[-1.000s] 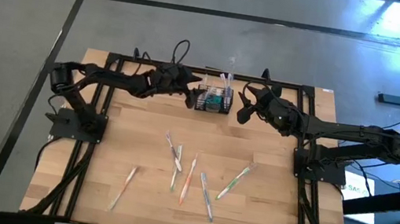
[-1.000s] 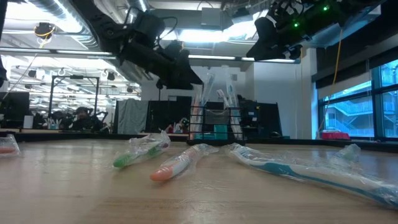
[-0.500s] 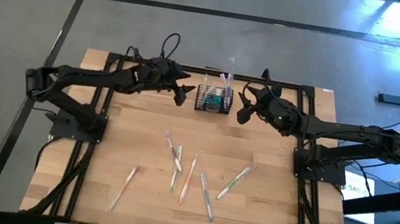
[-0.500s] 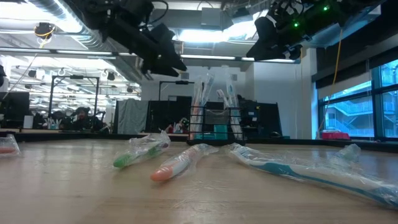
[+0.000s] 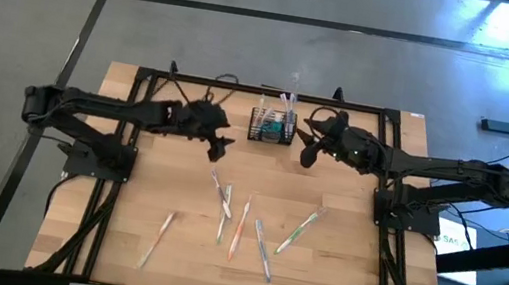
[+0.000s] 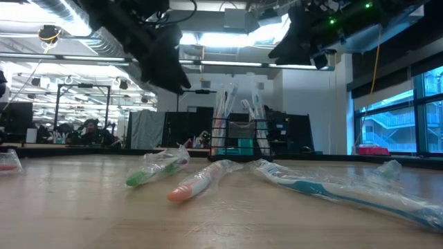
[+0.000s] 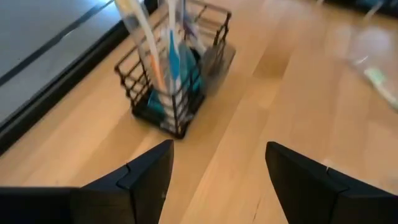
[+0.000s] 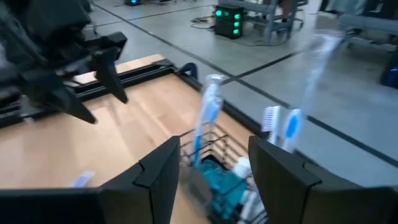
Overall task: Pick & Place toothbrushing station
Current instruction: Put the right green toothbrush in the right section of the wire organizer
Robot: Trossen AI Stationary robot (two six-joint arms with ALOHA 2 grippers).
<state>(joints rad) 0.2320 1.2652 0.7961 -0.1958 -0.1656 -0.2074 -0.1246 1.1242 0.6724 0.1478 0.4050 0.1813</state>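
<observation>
The toothbrushing station (image 5: 272, 126), a small black wire caddy, stands on its base on the wooden table near the far edge. Toothbrushes and teal tubes stick up out of it. It also shows in the left wrist view (image 7: 177, 81) and the low view (image 6: 239, 142). My left gripper (image 5: 218, 145) hovers open to the caddy's left and nearer the front, tipped down, nothing between its fingers (image 7: 149, 171). My right gripper (image 5: 306, 142) hovers open just right of the caddy, apart from it, its fingers (image 8: 158, 168) framing the caddy (image 8: 217, 165) farther off.
Several wrapped toothbrushes (image 5: 240, 223) lie loose on the middle of the table, one more (image 5: 157, 237) toward the near left. In the low view they lie in front of the caddy (image 6: 197, 181). A black frame (image 5: 144, 72) runs round the table's edges.
My left gripper has drawn back from the caddy's left side, toward the table's left and near edge, and tipped further down, staying open. My right gripper has turned a little in place. The caddy has not moved.
</observation>
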